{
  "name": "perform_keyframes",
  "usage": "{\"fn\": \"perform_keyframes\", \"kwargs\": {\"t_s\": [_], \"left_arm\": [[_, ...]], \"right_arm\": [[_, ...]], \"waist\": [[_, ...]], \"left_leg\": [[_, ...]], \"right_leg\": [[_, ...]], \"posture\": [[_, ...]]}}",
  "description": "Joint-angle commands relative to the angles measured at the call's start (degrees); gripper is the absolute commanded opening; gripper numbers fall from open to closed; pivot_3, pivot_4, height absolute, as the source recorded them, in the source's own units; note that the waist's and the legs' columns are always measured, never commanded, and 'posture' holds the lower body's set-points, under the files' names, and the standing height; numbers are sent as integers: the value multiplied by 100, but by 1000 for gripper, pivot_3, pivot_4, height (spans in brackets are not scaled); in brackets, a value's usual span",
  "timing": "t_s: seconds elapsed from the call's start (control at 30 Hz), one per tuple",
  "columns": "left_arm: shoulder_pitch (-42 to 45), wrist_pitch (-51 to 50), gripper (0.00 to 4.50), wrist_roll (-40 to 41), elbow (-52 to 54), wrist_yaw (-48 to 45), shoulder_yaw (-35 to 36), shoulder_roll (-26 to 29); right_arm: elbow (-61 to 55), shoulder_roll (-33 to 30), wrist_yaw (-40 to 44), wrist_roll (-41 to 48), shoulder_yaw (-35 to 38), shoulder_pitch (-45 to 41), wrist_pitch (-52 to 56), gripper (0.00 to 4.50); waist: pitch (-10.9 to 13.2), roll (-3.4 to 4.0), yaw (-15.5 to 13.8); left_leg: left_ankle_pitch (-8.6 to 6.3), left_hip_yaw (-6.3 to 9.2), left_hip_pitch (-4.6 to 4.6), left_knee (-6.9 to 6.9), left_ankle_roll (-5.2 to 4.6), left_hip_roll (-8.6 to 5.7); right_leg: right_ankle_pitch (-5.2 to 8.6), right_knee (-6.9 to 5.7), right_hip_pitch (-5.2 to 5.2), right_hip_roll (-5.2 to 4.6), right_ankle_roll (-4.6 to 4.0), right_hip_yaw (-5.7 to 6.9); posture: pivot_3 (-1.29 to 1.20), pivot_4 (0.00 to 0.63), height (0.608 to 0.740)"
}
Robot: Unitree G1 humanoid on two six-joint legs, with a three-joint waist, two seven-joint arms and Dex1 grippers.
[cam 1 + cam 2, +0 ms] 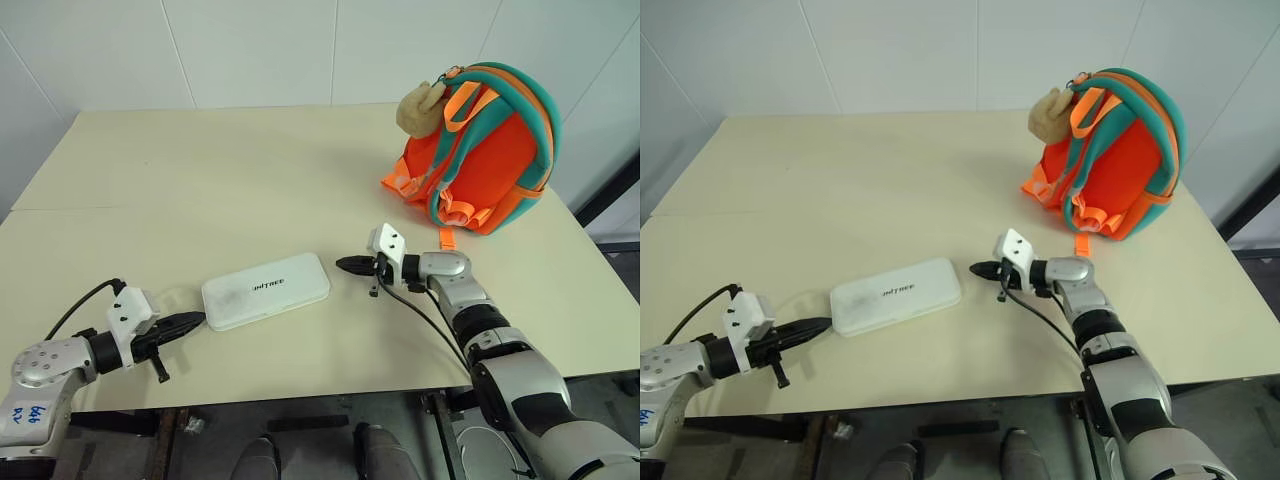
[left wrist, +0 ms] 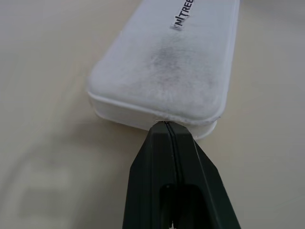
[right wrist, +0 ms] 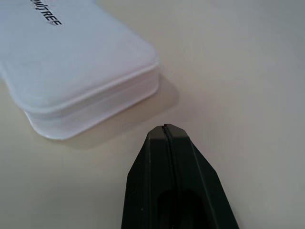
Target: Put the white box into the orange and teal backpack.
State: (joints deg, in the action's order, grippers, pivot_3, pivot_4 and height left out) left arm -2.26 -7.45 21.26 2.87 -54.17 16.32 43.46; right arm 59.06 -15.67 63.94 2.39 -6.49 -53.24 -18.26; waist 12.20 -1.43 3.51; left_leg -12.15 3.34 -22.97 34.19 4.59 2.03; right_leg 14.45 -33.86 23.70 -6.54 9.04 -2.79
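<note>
Pale cream table [image 1: 230, 180] fills most of the head views, its top matte and lightly scuffed. A thin seam runs across it from the left edge toward the middle of the frame. Behind, along the upper edge, a white panelled wall [image 1: 260, 50] with faint vertical joints. Dark strip [image 1: 610, 200] at far right. Under the table's near edge, bottom of frame, dark metal framing [image 1: 165, 445]. Light even, shadows soft.

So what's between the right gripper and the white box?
Only bare tabletop: in the right wrist view the right gripper, fingers shut, stops short of the white box.
</note>
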Motion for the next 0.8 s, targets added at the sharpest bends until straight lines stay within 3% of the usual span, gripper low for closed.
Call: {"fn": "perform_keyframes", "kwargs": {"t_s": [0.03, 0.4, 0.8], "left_arm": [[118, 54, 0, -6, 145, 26, -53, -25], [555, 130, 0, -128, -13, -78, -441, -125], [1604, 301, 0, -412, -695, -459, -1274, -614]], "right_arm": [[-127, 107, 121, 18, -11, -49, -50, 16], [-1802, 15, 618, 222, -135, 882, 638, 16], [-4504, -847, 540, 612, -86, 2215, 2211, 16]], "waist": [[0, 0, -3], [0, 0, -34], [-2, -2, -143]], "left_leg": [[0, 0, 0, 0, 0, 0], [0, 1, 1, 1, 1, -1], [0, 1, 2, 7, 1, -1]], "right_leg": [[0, 0, 0, 0, 0, 0], [0, -2, -2, 0, 2, 1], [0, -1, -4, 0, 4, 2]], "posture": [[0, 150, 740], [0, 150, 740], [0, 150, 740]]}}
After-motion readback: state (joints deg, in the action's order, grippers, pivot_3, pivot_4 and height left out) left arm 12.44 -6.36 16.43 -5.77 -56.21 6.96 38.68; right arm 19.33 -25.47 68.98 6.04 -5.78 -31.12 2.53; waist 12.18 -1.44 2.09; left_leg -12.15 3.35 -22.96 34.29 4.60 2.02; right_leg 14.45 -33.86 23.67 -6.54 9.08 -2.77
